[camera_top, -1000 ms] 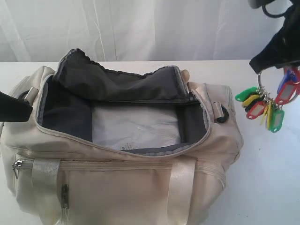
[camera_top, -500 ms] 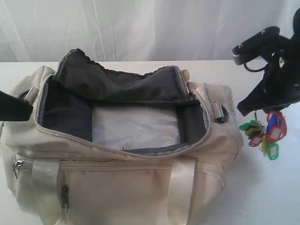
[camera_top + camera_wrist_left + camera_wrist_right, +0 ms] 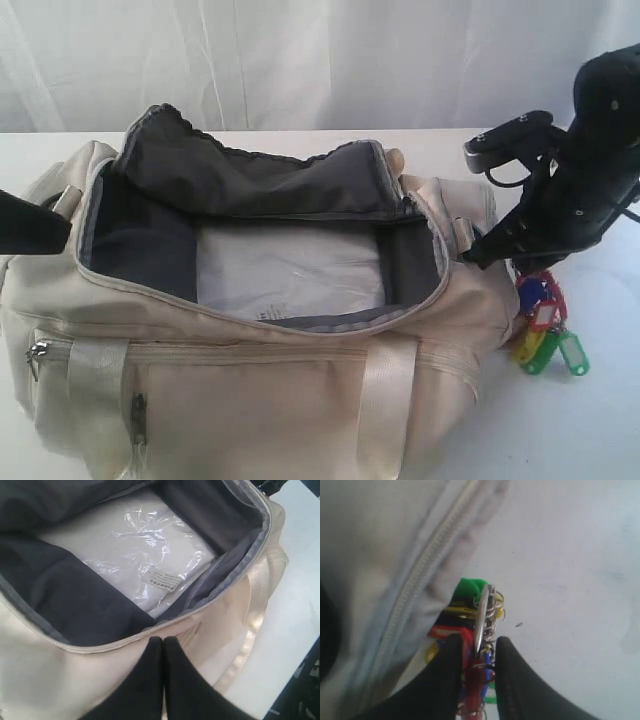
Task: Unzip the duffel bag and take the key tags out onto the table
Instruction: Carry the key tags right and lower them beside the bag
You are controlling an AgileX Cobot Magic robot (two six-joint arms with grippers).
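A cream bag (image 3: pixel 250 400) sits in the middle of a white table (image 3: pixel 590 430), seen from outside the arms. Its top is unzipped and gapes wide, showing dark grey lining. On the bag's floor lies a flat white plastic-wrapped sheet (image 3: pixel 290 270) with a small label (image 3: pixel 161 582). A white curtain (image 3: pixel 320 60) hangs behind at 12 o'clock.

At 3 o'clock of the bag, the right claw (image 3: pixel 528 264) points downward just past the bag's end. Its wrist camera shows the two black fingers clamped on the metal ring (image 3: pixel 482 612) that joins the tags (image 3: pixel 470 587). The bag's zipper (image 3: pixel 427 575) runs close alongside.

The tags (image 3: pixel 545 330) are outside the bag, hanging in a bunch under the claw at about 4 o'clock, just beside the bag's end wall. Red and blue tags are uppermost, yellow and green lowest. The lowest ones are down at table level; whether they touch it cannot be told.

At 9 o'clock, the left claw (image 3: pixel 45 228) shows as a dark shape at the bag's left end. Its wrist camera shows the fingers pressed together with nothing between them (image 3: pixel 163 642), held in the air over the cream outer fabric just below the zipper edge.
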